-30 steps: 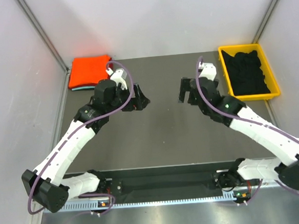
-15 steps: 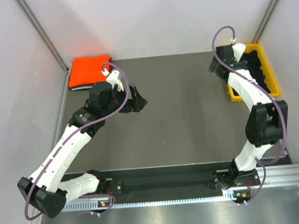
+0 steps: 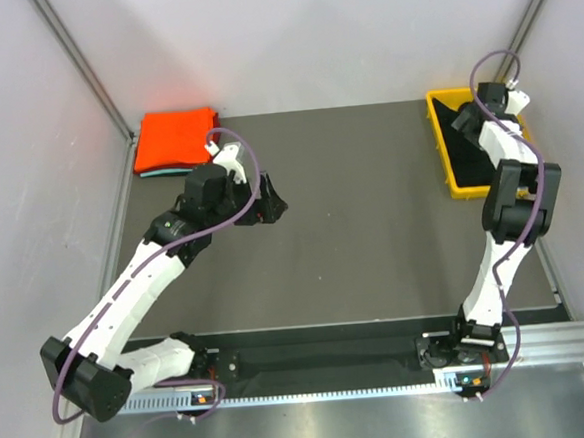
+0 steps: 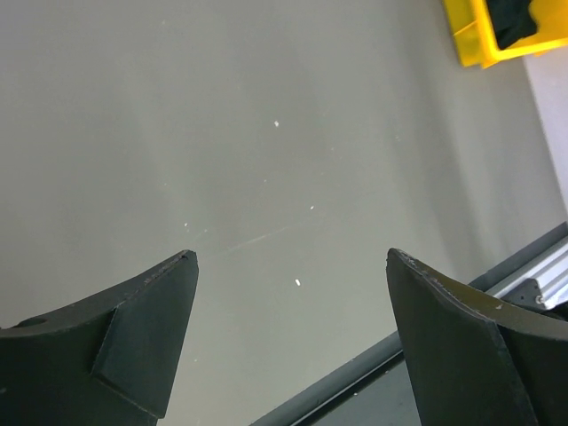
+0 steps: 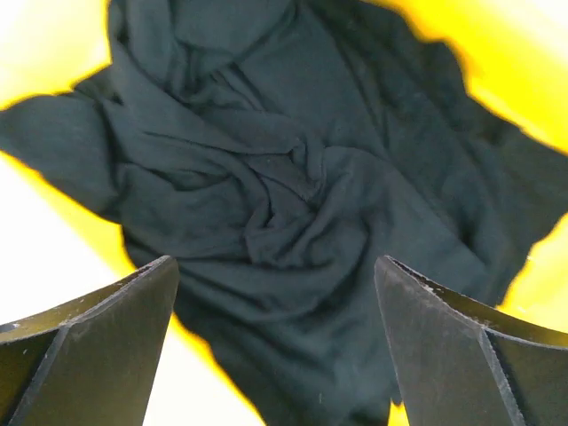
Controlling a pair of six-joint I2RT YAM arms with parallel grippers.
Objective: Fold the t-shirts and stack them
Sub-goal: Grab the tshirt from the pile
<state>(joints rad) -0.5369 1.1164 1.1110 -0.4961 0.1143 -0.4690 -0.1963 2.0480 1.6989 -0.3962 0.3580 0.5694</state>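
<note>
A crumpled black t-shirt (image 5: 284,195) fills the yellow tray (image 5: 53,44). My right gripper (image 5: 275,266) hangs open just above it, with nothing between its fingers. From above, the right gripper (image 3: 465,123) is over the far end of the tray (image 3: 437,139), and black cloth (image 3: 465,159) shows inside. A folded orange-red t-shirt (image 3: 174,137) lies on a teal one (image 3: 161,172) at the table's far left corner. My left gripper (image 3: 271,206) hovers open over bare table, right of that stack. In the left wrist view the left gripper (image 4: 293,257) frames only grey tabletop.
The tray (image 4: 470,44) sits at the table's far right, close to the right wall. Grey walls close in the left, right and back sides. A metal rail (image 3: 314,388) carrying both arm bases runs along the near edge.
The right arm has swung from mid-table out to the far right, bringing its gripper over the yellow tray. The left arm has barely shifted. Both grippers stay open.
</note>
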